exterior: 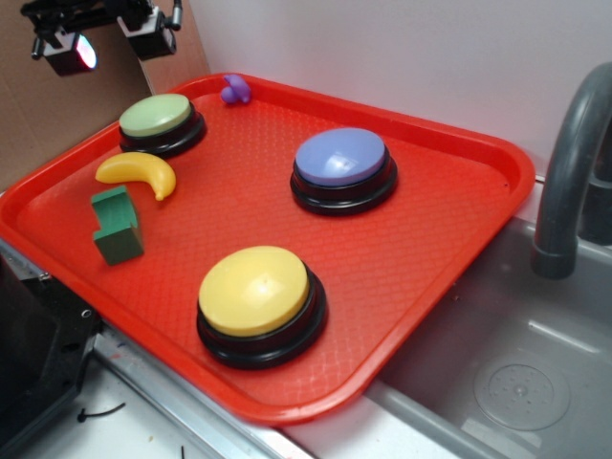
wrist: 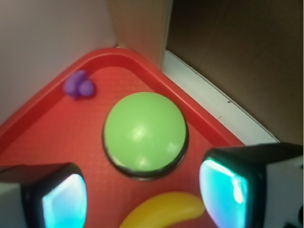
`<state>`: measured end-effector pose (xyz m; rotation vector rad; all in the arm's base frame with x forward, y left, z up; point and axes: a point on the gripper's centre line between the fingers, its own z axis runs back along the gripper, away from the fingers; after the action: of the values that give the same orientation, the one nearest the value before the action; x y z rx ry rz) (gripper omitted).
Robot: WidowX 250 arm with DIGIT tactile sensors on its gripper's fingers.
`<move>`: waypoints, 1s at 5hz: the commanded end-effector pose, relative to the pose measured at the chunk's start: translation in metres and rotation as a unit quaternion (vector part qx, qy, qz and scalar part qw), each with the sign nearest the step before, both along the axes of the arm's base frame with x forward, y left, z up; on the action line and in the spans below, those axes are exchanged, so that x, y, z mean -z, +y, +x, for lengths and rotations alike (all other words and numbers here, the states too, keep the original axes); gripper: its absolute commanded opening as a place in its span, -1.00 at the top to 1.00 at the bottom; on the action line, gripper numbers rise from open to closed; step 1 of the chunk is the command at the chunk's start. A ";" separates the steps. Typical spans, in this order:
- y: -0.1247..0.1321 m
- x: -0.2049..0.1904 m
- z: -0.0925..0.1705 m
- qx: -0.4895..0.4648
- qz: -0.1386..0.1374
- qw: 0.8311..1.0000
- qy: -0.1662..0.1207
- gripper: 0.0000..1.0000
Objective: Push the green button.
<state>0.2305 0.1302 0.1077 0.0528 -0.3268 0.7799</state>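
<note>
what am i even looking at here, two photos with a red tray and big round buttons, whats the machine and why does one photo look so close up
These are two cameras on one robot arm setup. The wider picture is taken from the side: a red tray sits next to a sink and holds a green button, a blue button, a yellow button, a toy banana, a dark green block and a small purple toy. The gripper, at the top left, hangs above the green button. The close-up comes from a camera on the arm's wrist, looking down between its two fingers. They are apart and hold nothing.
</note>
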 end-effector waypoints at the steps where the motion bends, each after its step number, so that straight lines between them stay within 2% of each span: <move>1: 0.023 0.028 0.004 -0.006 0.013 1.000 0.006 -1.00; 3: 0.017 0.054 -0.003 -0.013 0.000 1.000 0.024 -1.00; 5: 0.012 0.046 -0.004 0.003 0.008 0.999 0.036 -1.00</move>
<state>0.2225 0.1302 0.0412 0.0854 -0.1977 0.7744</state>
